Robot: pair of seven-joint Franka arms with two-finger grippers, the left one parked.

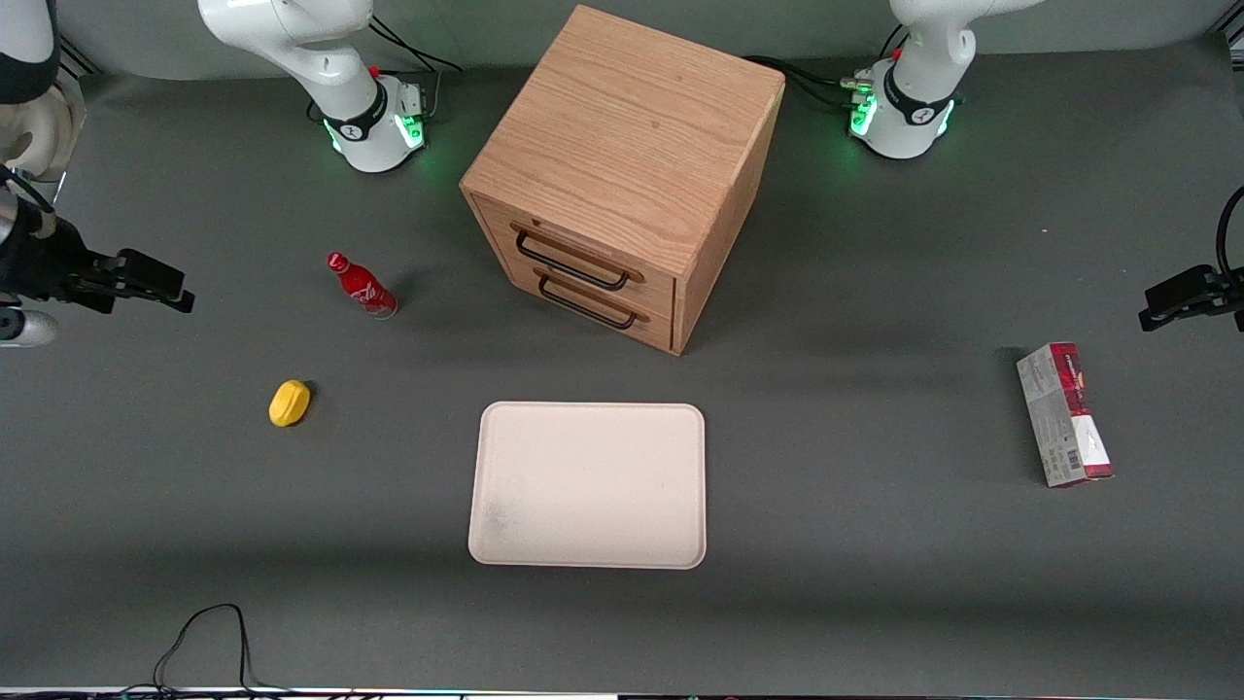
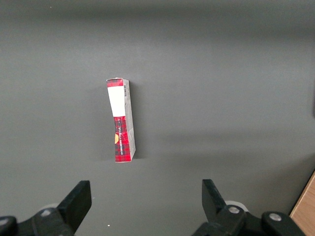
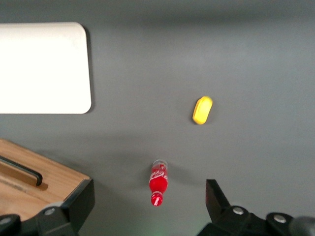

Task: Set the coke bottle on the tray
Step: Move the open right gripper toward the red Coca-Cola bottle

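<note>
The coke bottle (image 1: 362, 286), small, red, with a red cap and white script, stands upright on the grey table toward the working arm's end, beside the wooden cabinet. It also shows in the right wrist view (image 3: 158, 183), between my fingers and well below them. The pale cream tray (image 1: 588, 484) lies flat and bare in front of the cabinet, nearer the front camera than the bottle; part of it shows in the right wrist view (image 3: 44, 69). My right gripper (image 1: 170, 285) (image 3: 149, 195) is open and empty, raised above the table, apart from the bottle.
A wooden two-drawer cabinet (image 1: 622, 165) (image 3: 34, 177) stands mid-table, drawers shut. A yellow lemon-like object (image 1: 290, 402) (image 3: 202, 109) lies nearer the front camera than the bottle. A red-and-grey carton (image 1: 1064, 413) (image 2: 121, 120) lies toward the parked arm's end. A black cable (image 1: 209, 632) loops at the front edge.
</note>
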